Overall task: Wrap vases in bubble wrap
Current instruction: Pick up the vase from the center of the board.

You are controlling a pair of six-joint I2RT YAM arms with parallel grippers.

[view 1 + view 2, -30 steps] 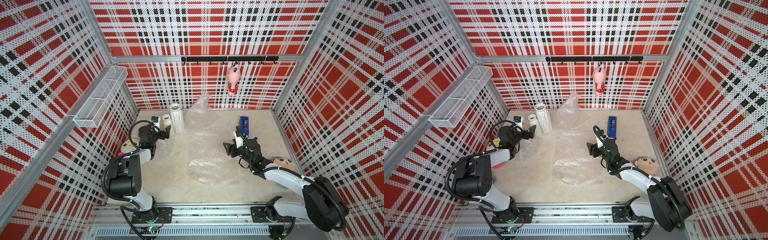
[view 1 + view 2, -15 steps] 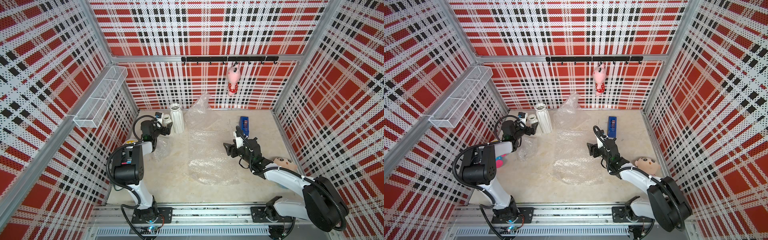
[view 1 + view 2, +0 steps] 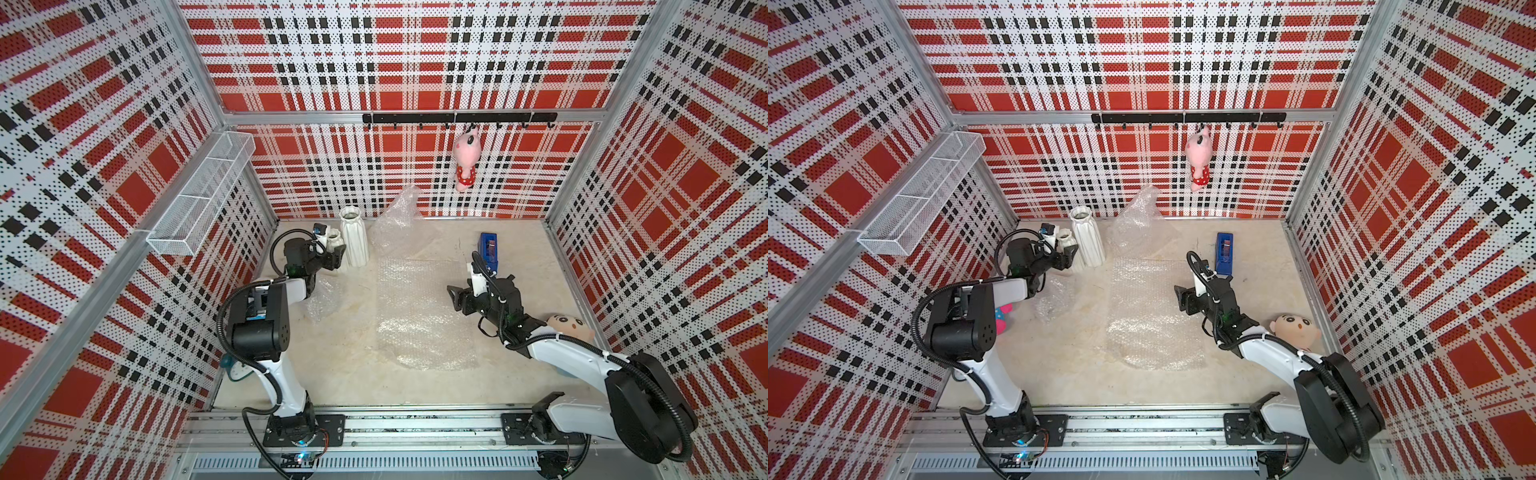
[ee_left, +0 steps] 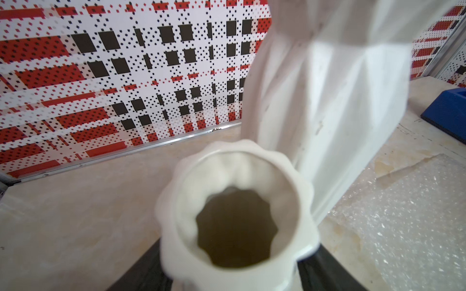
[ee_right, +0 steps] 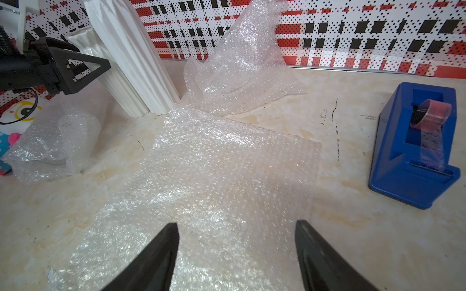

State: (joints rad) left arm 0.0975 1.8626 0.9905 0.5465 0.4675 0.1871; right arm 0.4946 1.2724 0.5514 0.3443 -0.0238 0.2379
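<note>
A short white ribbed vase (image 3: 333, 238) (image 4: 237, 201) stands at the back left, touching a taller white ribbed vase (image 3: 354, 243) (image 3: 1088, 243) (image 5: 131, 58). My left gripper (image 3: 335, 253) (image 4: 237, 250) is closing around the short vase, one black finger on each side of it. A flat bubble wrap sheet (image 3: 419, 316) (image 5: 227, 171) lies mid-table. My right gripper (image 3: 454, 298) (image 5: 236, 224) hovers open over that sheet's right edge, holding nothing. A second, crumpled sheet (image 3: 395, 224) leans on the back wall. A bubble wrap bundle (image 5: 73, 136) with a clear cylinder shape inside lies by the left arm.
A blue tape dispenser (image 3: 488, 247) (image 5: 416, 146) stands behind the right gripper. A plush doll head (image 3: 569, 328) lies by the right wall and a colourful toy (image 3: 1003, 318) by the left wall. A pink plush (image 3: 466, 162) hangs from the back rail. A wire basket (image 3: 199, 199) juts from the left wall.
My left gripper has moved back and to the right onto the short vase, and its jaws have narrowed around it. The right arm has stayed in place.
</note>
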